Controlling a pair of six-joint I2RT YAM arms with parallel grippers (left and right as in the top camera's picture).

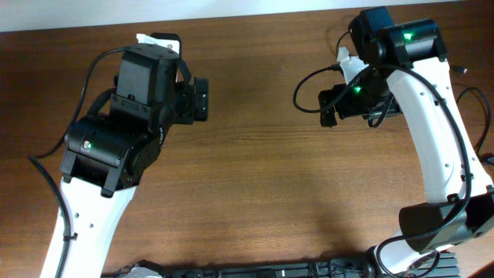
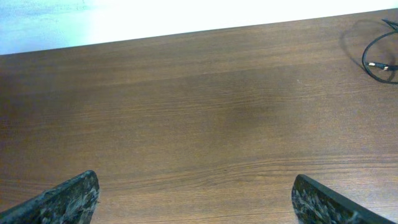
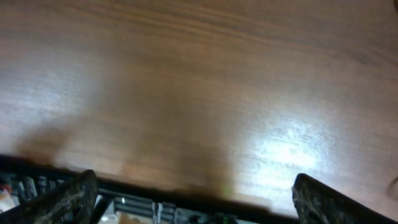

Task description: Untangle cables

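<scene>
Black cord (image 2: 364,60) runs off the right edge, plug end too small to identify. Right wrist view blurred; dark clutter (image 3: 155,202) along its bottom edge unreadable. Left gripper fingers (image 2: 68,200) cropped — tips only.

Seen from above, my two arms stand well apart over the brown wooden table (image 1: 255,177). The left arm (image 1: 85,216) comes up from 7 o'clock, its white link topped by a black wrist block, with the left gripper (image 1: 201,99) on that block's 3 o'clock side. The right arm (image 1: 432,131) climbs from 5 o'clock toward 1 o'clock, green lights (image 1: 407,35) glowing on it, and the right gripper (image 1: 329,106) is on its 9 o'clock side. A thin black cord (image 1: 296,94) loops just beside that gripper. I cannot tell whether it lies loose. A dark rack (image 1: 293,271) lines the 6 o'clock edge.
</scene>
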